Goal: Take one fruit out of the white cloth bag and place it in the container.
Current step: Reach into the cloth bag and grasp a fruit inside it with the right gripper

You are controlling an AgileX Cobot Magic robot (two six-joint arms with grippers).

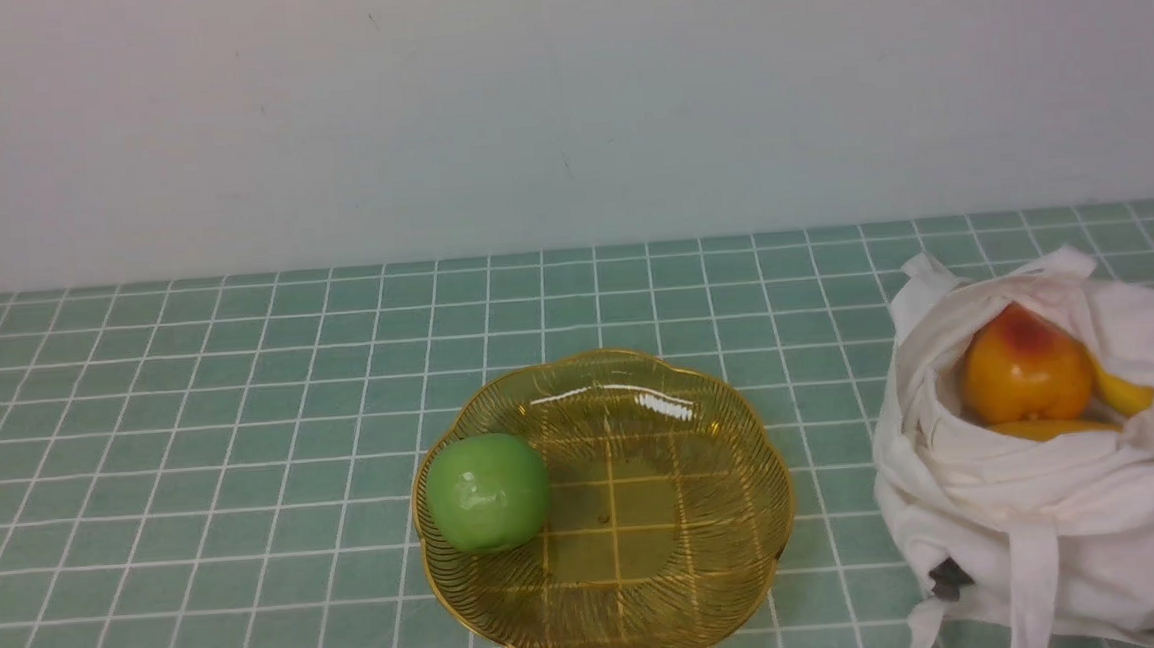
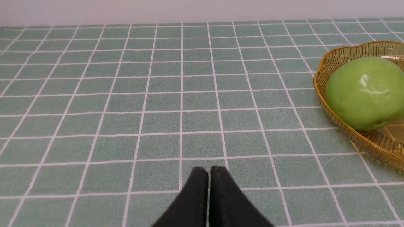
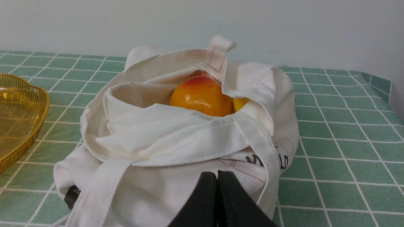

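Two-handed pause: holding left gripper (image 2: 209,169) and right gripper (image 3: 217,173) pinched together, empty. Spotting the orange fruit (image 1: 1025,367) nestling in the white cloth bag (image 1: 1050,525), three o'clock from the amber container (image 1: 709,516). Likely risking snagging loose straps (image 1: 1028,577) and dragging the bag while reaching in.

the dish (image 1: 709,516) sits mid-table (image 1: 193,438), an apple (image 1: 487,492) in its left side; right of it lies the bag (image 1: 1050,525), fruit (image 1: 1025,367) inside.
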